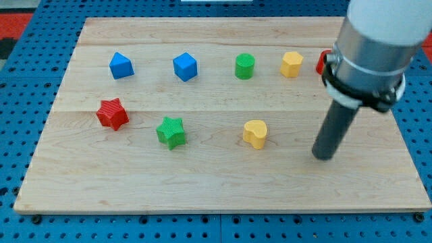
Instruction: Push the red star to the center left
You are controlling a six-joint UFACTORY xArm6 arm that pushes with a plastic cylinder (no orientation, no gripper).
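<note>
I see my tip (324, 156) resting on the counter (202, 189), right of the yellow heart (255, 133), well apart from the red star (112, 113). No claw fitted.

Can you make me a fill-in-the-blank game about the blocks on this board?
1. The block just right of the red star is a ______ star.
2. The number of blue blocks on the board is ______.
3. My tip is to the right of the yellow ______.
4. The green cylinder sits between a blue cube and a ______ block.

Missing words: green; two; heart; yellow
</note>
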